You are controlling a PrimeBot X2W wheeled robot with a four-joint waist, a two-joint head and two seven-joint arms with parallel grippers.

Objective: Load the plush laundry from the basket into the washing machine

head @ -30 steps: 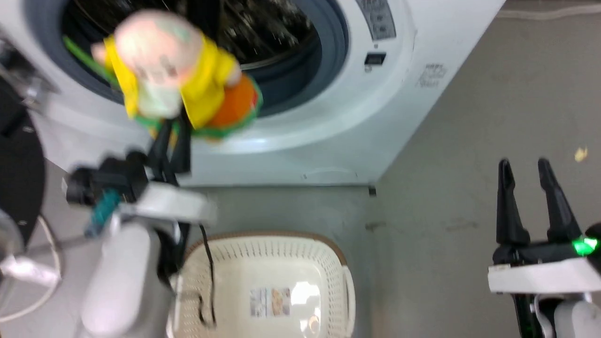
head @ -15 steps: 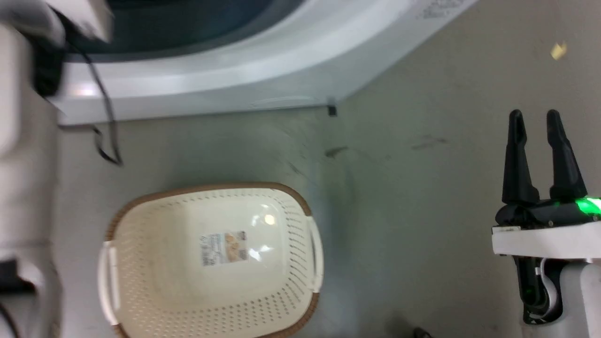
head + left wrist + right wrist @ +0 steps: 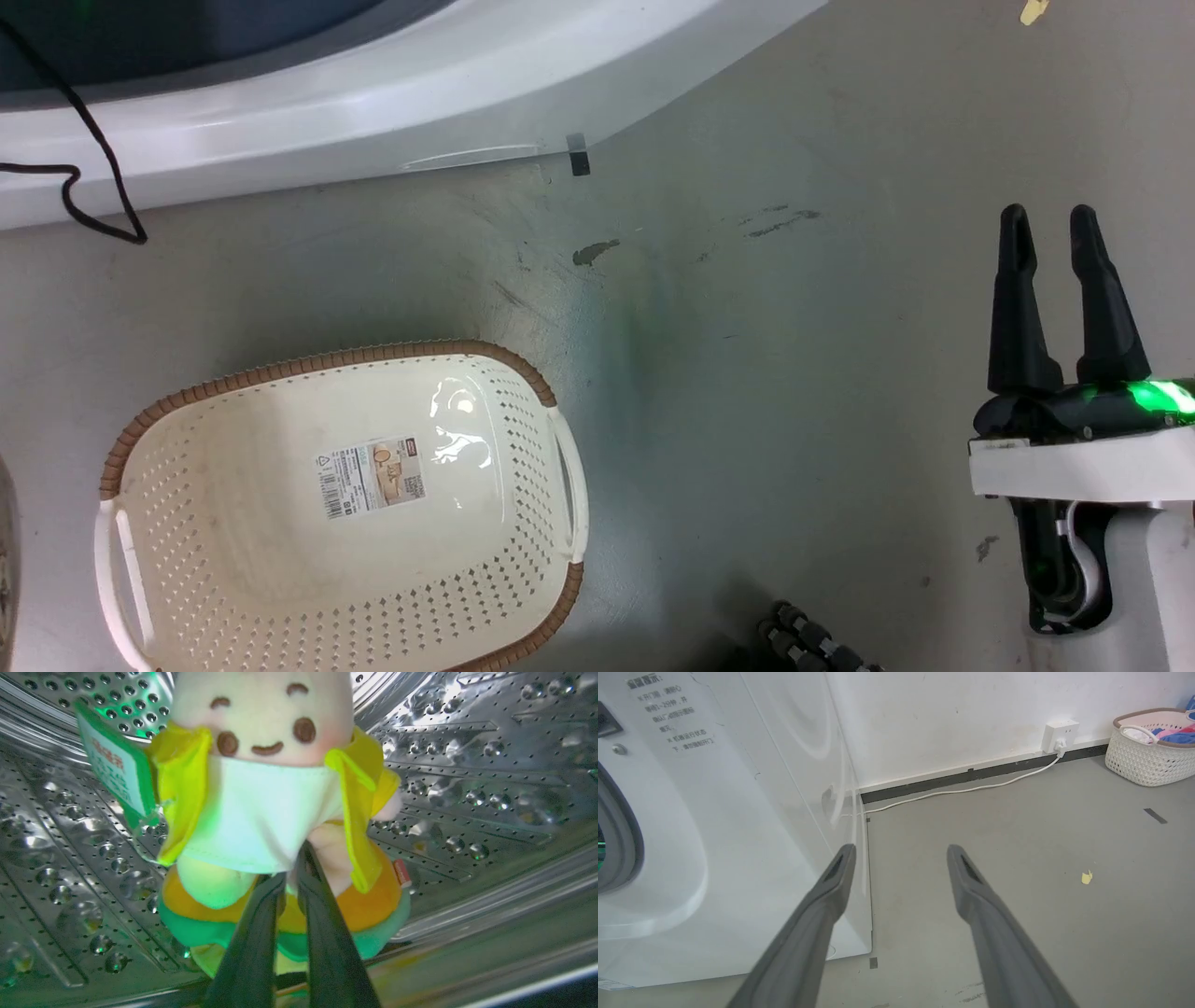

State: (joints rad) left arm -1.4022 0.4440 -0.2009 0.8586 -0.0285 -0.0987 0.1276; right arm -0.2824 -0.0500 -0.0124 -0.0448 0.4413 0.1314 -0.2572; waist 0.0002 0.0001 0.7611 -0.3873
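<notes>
A: Left hand, state?

B: Nearly closed. Its two dark fingers are pressed into the plush laundry, with a narrow slit left between them. The peach-faced figure in the yellow jacket is pinched at its lower body. The orange burger plush, with its green layer, is seen just behind and below the figure, touching it. Whether the burger is also pinched cannot be told.

A: Location of the load?

B: Inside the steel drum of the washing machine. The perforated drum wall is seen all around it. A green tag is attached at the figure's side, toward the left of the wrist view.

A: Right hand?

B: The right hand is held open, fingers parted and pointing up the head view, and nothing is gripped. It is placed over the grey floor, well apart from the basket.

A: Basket position?

B: It is set on the floor near the machine's front. A printed label is seen on its bare bottom. A black cable is draped across the machine's lower front.

A: Anything else logged?

B: In the right wrist view, a second basket with coloured cloth is noted by the wall, and a yellow scrap on the floor.
</notes>
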